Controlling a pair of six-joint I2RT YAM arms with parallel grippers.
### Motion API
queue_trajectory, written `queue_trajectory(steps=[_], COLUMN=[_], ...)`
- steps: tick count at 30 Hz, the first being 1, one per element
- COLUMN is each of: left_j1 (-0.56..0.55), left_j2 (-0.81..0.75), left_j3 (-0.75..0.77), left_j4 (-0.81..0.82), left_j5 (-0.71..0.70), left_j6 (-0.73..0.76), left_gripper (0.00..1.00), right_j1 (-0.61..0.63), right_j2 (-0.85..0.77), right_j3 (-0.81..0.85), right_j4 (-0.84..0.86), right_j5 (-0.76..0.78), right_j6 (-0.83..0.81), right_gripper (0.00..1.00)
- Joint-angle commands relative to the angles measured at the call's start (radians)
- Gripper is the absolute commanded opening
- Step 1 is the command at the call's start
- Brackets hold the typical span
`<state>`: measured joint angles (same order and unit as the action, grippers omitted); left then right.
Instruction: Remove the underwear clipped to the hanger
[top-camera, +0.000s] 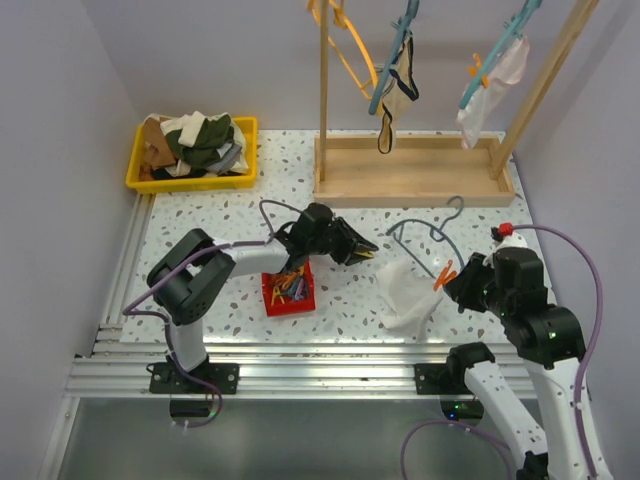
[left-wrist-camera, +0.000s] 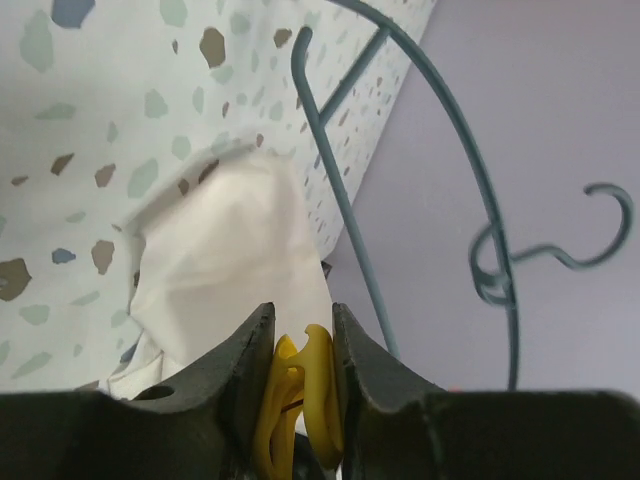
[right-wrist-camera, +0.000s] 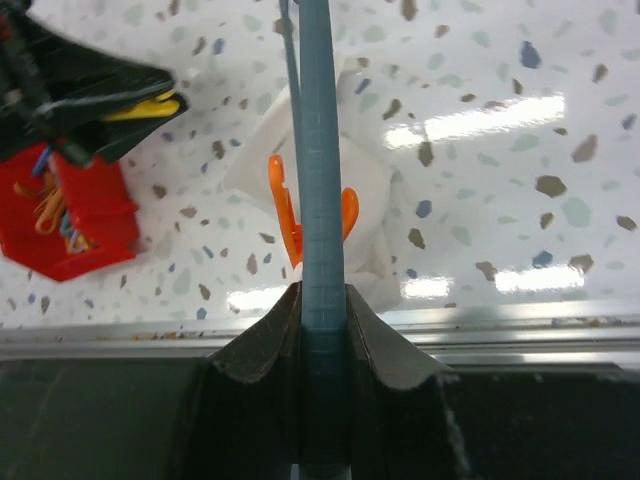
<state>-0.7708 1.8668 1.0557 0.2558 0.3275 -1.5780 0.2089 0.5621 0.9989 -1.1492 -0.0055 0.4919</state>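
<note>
White underwear (top-camera: 405, 292) hangs over the table, still pinned by an orange clip (top-camera: 443, 275) to a blue-grey wire hanger (top-camera: 420, 228). My right gripper (top-camera: 462, 285) is shut on the hanger's bar (right-wrist-camera: 322, 200), just below the orange clip (right-wrist-camera: 285, 205) and the underwear (right-wrist-camera: 372, 195). My left gripper (top-camera: 366, 250) is shut on a yellow clip (left-wrist-camera: 300, 390), held left of the underwear (left-wrist-camera: 230, 260) and apart from it. The hanger (left-wrist-camera: 470, 180) curves beyond it. The left gripper (right-wrist-camera: 100, 95) and yellow clip (right-wrist-camera: 155, 103) show in the right wrist view.
A red bin (top-camera: 288, 292) with loose clips sits under the left arm's wrist. A yellow bin (top-camera: 195, 150) of clothes stands at the back left. A wooden rack (top-camera: 410, 175) at the back holds more hangers with underwear. A metal rail runs along the table's near edge.
</note>
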Motion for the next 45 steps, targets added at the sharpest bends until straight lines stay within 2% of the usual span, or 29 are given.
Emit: queue_trajectory(steps=[1, 4, 9, 11, 12, 13, 15, 16, 17, 19, 21, 24, 28, 37, 38, 40, 41, 43, 44, 45], left_j1=[0.002, 0.004, 0.004, 0.010, 0.016, 0.019, 0.021, 0.021, 0.021, 0.021, 0.024, 0.033, 0.036, 0.038, 0.038, 0.038, 0.038, 0.038, 0.038, 0.038], left_j2=[-0.069, -0.051, -0.050, -0.095, -0.150, -0.184, -0.300, -0.342, -0.384, -0.530, -0.665, -0.744, -0.719, -0.614, -0.606, -0.583, -0.574, -0.554, -0.549, -0.545], left_j3=[-0.082, -0.094, -0.079, -0.071, -0.066, -0.059, -0.028, -0.020, -0.025, -0.054, -0.103, -0.126, -0.152, -0.131, -0.126, -0.108, -0.099, -0.076, -0.068, -0.060], left_j4=[0.294, 0.399, 0.451, 0.378, 0.322, 0.148, -0.074, -0.252, -0.342, -0.464, -0.518, -0.694, -0.754, -0.757, -0.747, -0.733, -0.734, -0.750, -0.753, -0.760], left_j5=[0.047, 0.056, 0.082, 0.078, 0.071, 0.059, -0.049, -0.101, -0.196, -0.281, -0.381, -0.467, -0.490, -0.616, -0.620, -0.625, -0.627, -0.633, -0.634, -0.634], left_j6=[-0.085, -0.086, -0.039, 0.013, 0.098, 0.152, 0.328, 0.376, 0.415, 0.489, 0.528, 0.576, 0.618, 0.677, 0.687, 0.697, 0.699, 0.696, 0.696, 0.693], left_gripper=[0.00, 0.00, 0.00, 0.00, 0.00, 0.00, 0.00, 0.00, 0.00, 0.00, 0.00, 0.00, 0.00, 0.00, 0.08, 0.35, 0.58, 0.80, 0.94, 0.98], right_j1=[-0.008, -0.006, -0.008, -0.008, -0.008, -0.008, -0.006, -0.008, -0.006, -0.006, -0.008, -0.008, -0.008, -0.005, -0.005, -0.005, -0.003, -0.005, -0.005, -0.003], right_j2=[0.038, 0.041, 0.025, 0.024, 0.025, 0.027, 0.019, 0.018, 0.016, 0.012, 0.012, 0.012, 0.038, 0.084, 0.084, 0.090, 0.090, 0.096, 0.099, 0.102], right_j3=[-0.022, -0.042, -0.040, -0.033, -0.022, -0.016, 0.000, 0.004, 0.004, 0.001, -0.006, -0.017, -0.020, 0.026, 0.033, 0.041, 0.044, 0.050, 0.055, 0.056], right_j4=[-0.070, -0.083, -0.058, -0.046, -0.044, -0.043, -0.040, -0.040, -0.040, -0.044, -0.040, -0.027, -0.004, 0.036, 0.034, 0.032, 0.034, 0.034, 0.036, 0.037], right_j5=[0.165, 0.194, 0.168, 0.154, 0.139, 0.133, 0.118, 0.118, 0.114, 0.111, 0.102, 0.081, 0.061, 0.027, 0.024, 0.016, 0.015, 0.012, 0.010, 0.010], right_j6=[0.039, 0.066, 0.068, 0.065, 0.059, 0.054, 0.042, 0.039, 0.037, 0.033, 0.028, 0.017, 0.001, -0.007, -0.009, -0.018, -0.021, -0.026, -0.030, -0.035], right_gripper=[0.00, 0.00, 0.00, 0.00, 0.00, 0.00, 0.00, 0.00, 0.00, 0.00, 0.00, 0.00, 0.00, 0.00, 0.00, 0.00, 0.00, 0.00, 0.00, 0.00])
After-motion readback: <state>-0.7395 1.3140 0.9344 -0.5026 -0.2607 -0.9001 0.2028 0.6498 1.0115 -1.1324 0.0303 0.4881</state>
